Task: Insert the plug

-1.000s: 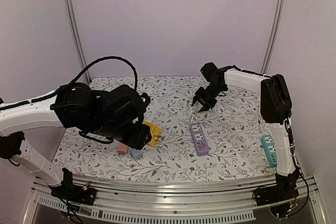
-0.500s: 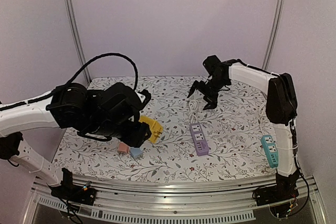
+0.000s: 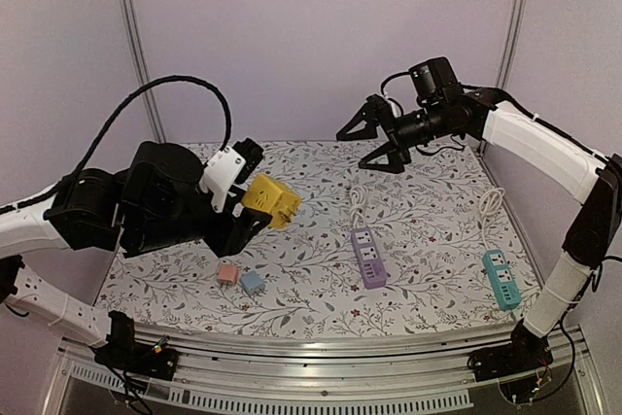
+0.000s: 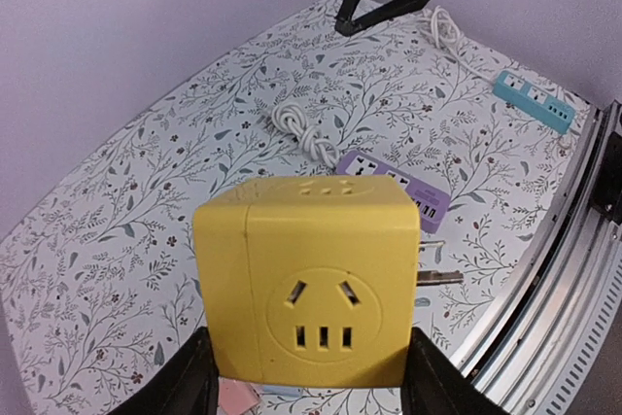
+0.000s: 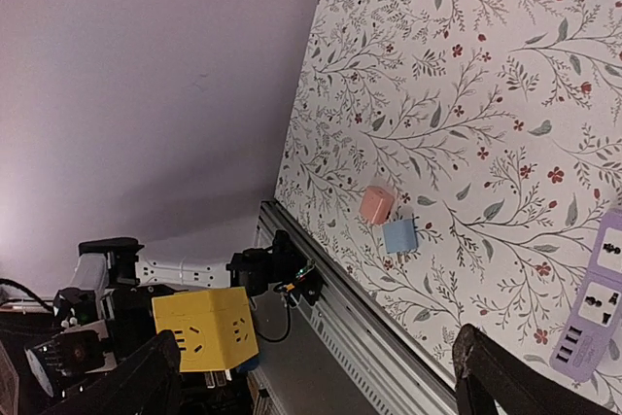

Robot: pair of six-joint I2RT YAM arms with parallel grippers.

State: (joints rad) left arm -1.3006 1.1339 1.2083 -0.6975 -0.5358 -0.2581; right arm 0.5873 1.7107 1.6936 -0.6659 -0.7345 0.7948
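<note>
Over the left of the desk: left hand, jaws clamped on either side of the yellow cube socket, which it holds up off the cloth.
Yellow cube socket: the face towards the left wrist camera carries slotted openings; raised marks on its top are too faint to read.
Pink plug: lies on the floral cloth below the cube, just beside the blue plug.
Purple power strip: flat at mid-desk, its white cord bundled behind it; its print is too small to read.
Right hand: raised over the far edge, fingers wide apart, holding nothing.
Teal power strip: lies at the right edge.
</note>
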